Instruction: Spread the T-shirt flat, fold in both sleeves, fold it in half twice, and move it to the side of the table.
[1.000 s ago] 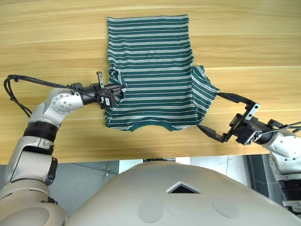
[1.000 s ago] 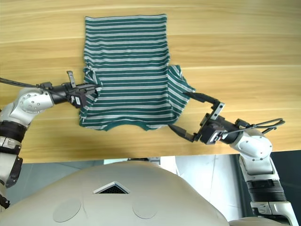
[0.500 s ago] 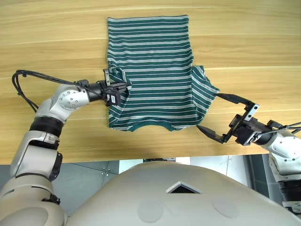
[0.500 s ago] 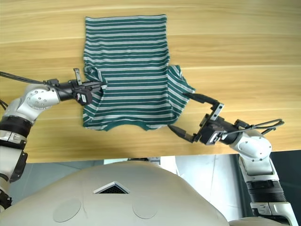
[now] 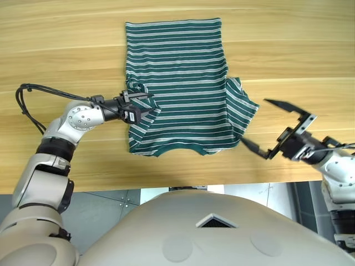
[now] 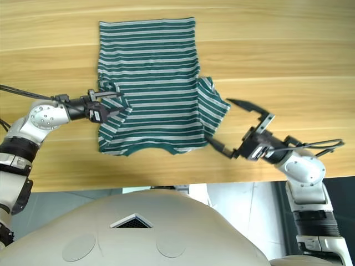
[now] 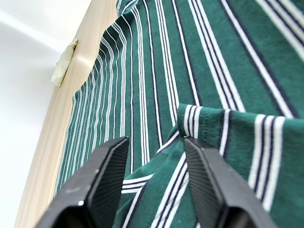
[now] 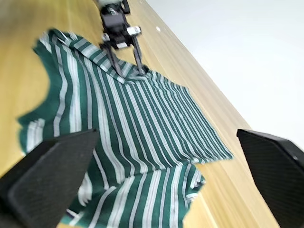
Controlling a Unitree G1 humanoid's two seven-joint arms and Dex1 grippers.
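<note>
The green, white-striped cotton T-shirt point(image 5: 177, 61) lies on the pale wooden surface point(image 5: 66, 33), its long axis running away from the robot. Its right sleeve point(image 5: 241, 108) juts sideways, straight toward the right gripper point(image 5: 254, 120), the nearer arm, held raised with jaws gaping wide just beside it. The left gripper point(image 5: 147, 104) sits over the tucked-in left sleeve point(image 7: 237, 142), jaws apart.

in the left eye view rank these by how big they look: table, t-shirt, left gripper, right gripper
1. table
2. T-shirt
3. right gripper, fingers spread wide
4. left gripper, clearly the smallest
</note>
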